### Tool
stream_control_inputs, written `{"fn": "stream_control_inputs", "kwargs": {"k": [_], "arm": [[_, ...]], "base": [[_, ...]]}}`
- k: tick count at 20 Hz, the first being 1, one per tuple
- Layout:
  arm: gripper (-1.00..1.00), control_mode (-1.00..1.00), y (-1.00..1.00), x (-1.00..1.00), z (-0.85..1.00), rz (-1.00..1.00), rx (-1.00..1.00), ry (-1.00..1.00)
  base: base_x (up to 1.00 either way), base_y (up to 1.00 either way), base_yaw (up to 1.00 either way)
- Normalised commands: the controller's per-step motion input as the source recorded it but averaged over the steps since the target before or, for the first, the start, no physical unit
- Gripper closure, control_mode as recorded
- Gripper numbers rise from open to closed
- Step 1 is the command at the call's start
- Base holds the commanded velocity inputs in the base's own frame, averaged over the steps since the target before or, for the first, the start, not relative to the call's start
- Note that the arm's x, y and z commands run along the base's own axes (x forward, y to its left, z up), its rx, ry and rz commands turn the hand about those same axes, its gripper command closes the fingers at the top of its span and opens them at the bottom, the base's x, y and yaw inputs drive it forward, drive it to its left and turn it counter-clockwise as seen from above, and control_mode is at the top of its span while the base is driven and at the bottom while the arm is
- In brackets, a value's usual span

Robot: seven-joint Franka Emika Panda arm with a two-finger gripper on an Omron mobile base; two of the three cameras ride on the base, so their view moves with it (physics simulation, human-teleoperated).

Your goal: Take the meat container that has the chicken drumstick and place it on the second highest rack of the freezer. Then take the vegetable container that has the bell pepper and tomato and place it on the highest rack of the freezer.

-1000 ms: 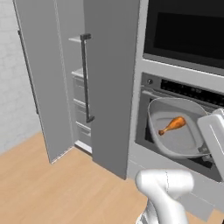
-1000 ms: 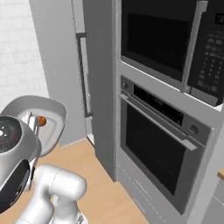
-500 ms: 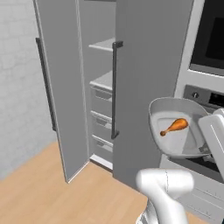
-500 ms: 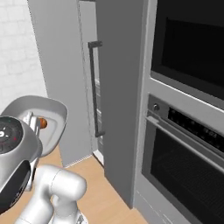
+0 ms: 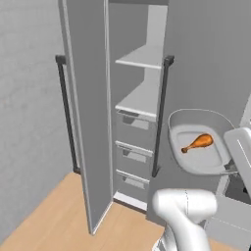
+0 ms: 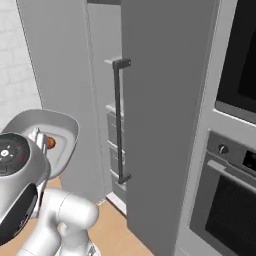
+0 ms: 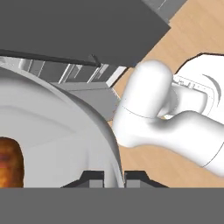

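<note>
The meat container is a pale grey tray with the small orange-brown chicken drumstick lying in it. It hangs in the air to the right of the open freezer, held at its lower right rim. My gripper is shut on that rim, one dark fingertip on each side. The tray and drumstick also show beside the hand. The highest rack and the shelf below it are bare. The vegetable container is out of view.
The freezer's left door stands open with a dark bar handle. A second grey door with a bar handle is at the right. Grey drawers sit under the shelves. An oven is further right. The wooden floor lies below.
The whole picture has slid as the base drove: the freezer has come to the middle and nearer, and the oven has gone off to the right. The tray stays in my grip.
</note>
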Motion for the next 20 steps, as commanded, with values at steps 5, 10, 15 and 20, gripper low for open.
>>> {"fn": "stream_control_inputs", "kwargs": {"k": [5,10,15,20], "arm": [[1.00,1.00,0.00,0.00,0.00,0.00,0.00,0.00],[1.00,1.00,0.00,0.00,0.00,0.00,0.00,0.00],[1.00,1.00,0.00,0.00,0.00,0.00,0.00,0.00],[1.00,1.00,0.00,0.00,0.00,0.00,0.00,0.00]], "base": [[1.00,0.60,-0.40],[0.90,0.14,-0.39],[0.86,0.54,-0.41],[0.48,0.17,-0.20]]}}
